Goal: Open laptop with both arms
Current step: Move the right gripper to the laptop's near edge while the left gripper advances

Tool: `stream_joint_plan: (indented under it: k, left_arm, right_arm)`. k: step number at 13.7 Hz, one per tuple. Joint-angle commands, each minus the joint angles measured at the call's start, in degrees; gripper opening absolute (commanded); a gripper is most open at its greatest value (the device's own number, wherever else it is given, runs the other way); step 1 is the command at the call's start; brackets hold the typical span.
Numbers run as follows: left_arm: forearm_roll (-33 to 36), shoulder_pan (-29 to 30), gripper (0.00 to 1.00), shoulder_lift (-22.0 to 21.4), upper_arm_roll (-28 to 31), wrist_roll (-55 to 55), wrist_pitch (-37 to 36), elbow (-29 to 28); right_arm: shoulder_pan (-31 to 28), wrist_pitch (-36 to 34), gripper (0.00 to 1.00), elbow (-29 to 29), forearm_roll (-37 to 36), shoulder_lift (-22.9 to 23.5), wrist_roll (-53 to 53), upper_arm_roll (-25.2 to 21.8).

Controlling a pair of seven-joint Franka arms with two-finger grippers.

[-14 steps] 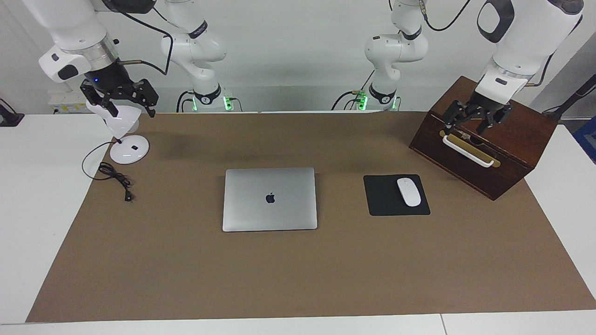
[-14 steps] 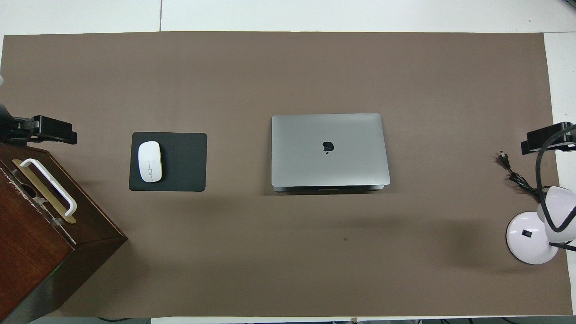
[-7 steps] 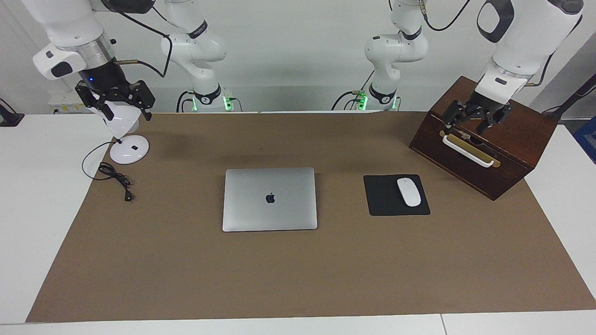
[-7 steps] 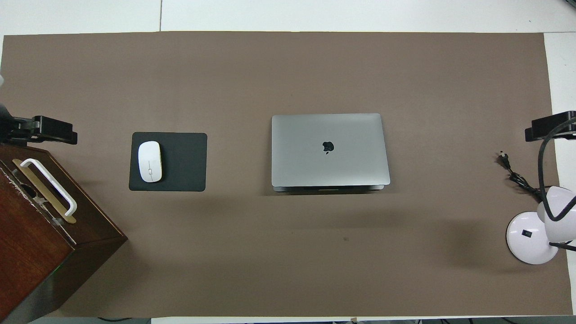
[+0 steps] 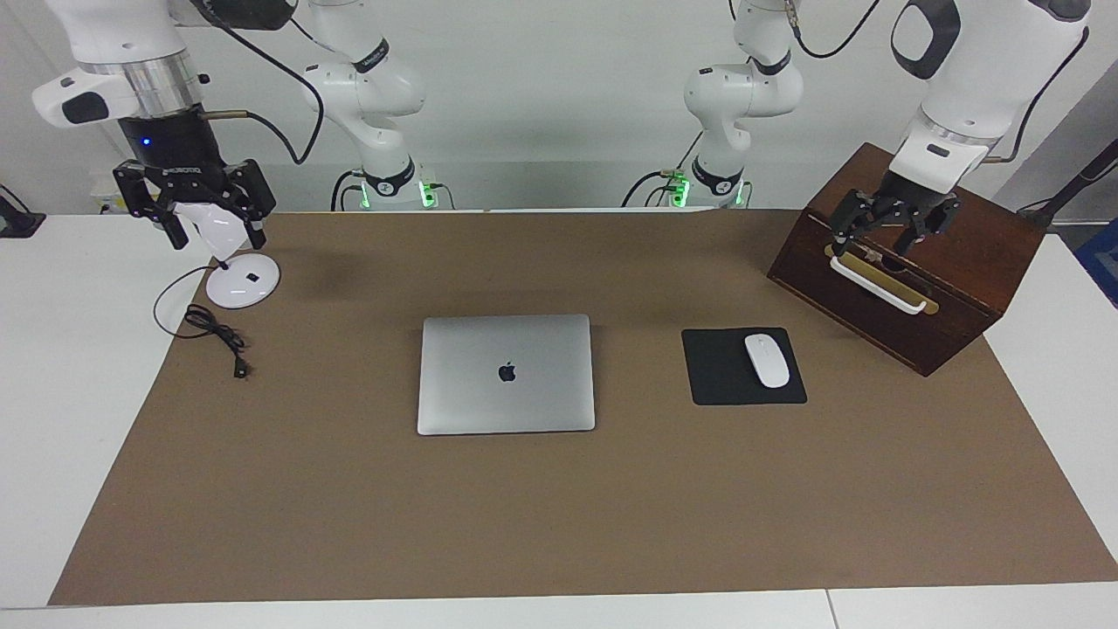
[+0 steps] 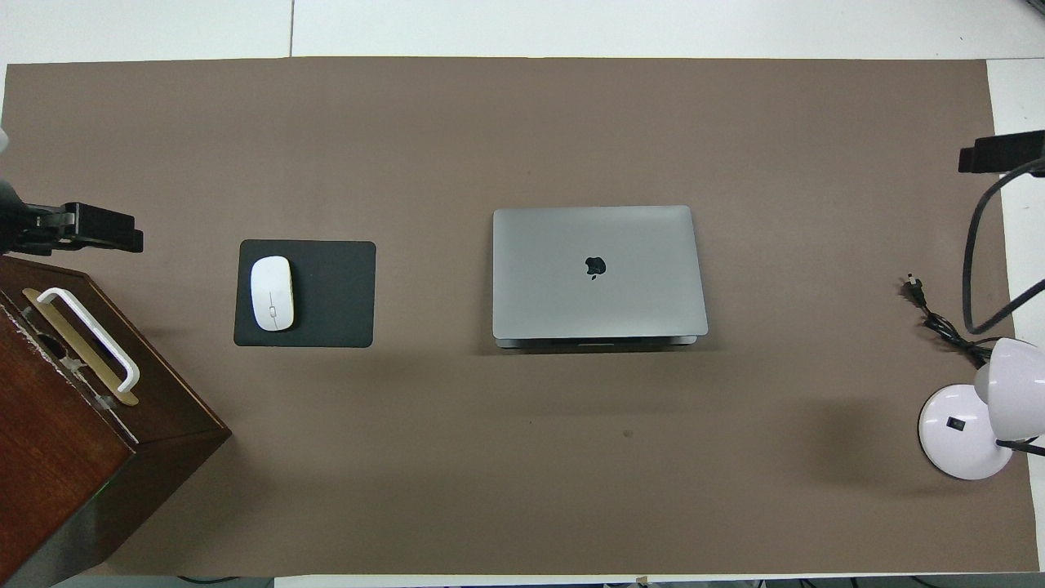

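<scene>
The silver-grey laptop (image 5: 507, 374) lies closed, apple logo up, in the middle of the brown mat; it also shows in the overhead view (image 6: 598, 272). My right gripper (image 5: 214, 231) hangs open in the air to one side of the white lamp at the right arm's end of the table, well apart from the laptop; only its tip shows in the overhead view (image 6: 1000, 153). My left gripper (image 5: 876, 240) (image 6: 82, 229) hangs open over the wooden box's white handle at the left arm's end, also apart from the laptop. Neither gripper holds anything.
A black mouse pad (image 5: 725, 371) with a white mouse (image 5: 767, 360) lies beside the laptop toward the left arm's end. A dark wooden box (image 5: 952, 288) with a white handle (image 5: 873, 284) stands there. A white lamp (image 5: 243, 279) and its black cable (image 5: 214, 332) are at the right arm's end.
My right gripper has swung away from the lamp and turned. My left gripper has barely shifted. The laptop has not moved.
</scene>
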Motion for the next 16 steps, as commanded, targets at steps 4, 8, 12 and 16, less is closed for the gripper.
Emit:
stream_joint_plan:
  k: [4, 8, 12, 16]
  left_arm:
    - [0.9, 0.1, 0.0, -2.4, 0.1, -1.1, 1.5, -3.8]
    - [0.8, 0.1, 0.0, -2.6, 0.0, -1.0, 2.9, -4.2]
    - [0.7, -0.7, 0.0, -3.1, -0.2, 0.4, 8.1, -7.0]
    - [0.5, -5.6, 0.0, -7.0, -0.4, 0.8, 19.4, -17.0]
  right_arm:
    - [1.2, 19.1, 1.0, -8.7, 9.4, 2.6, -0.8, 0.2]
    - [1.0, 31.2, 1.0, -19.7, 19.4, 1.1, -1.7, 0.2]
    - [1.7, 35.7, 1.0, -28.2, 36.1, -1.4, -0.1, 0.2]
    - [3.5, 38.2, 1.0, -35.7, 41.1, -4.4, 5.0, 0.2]
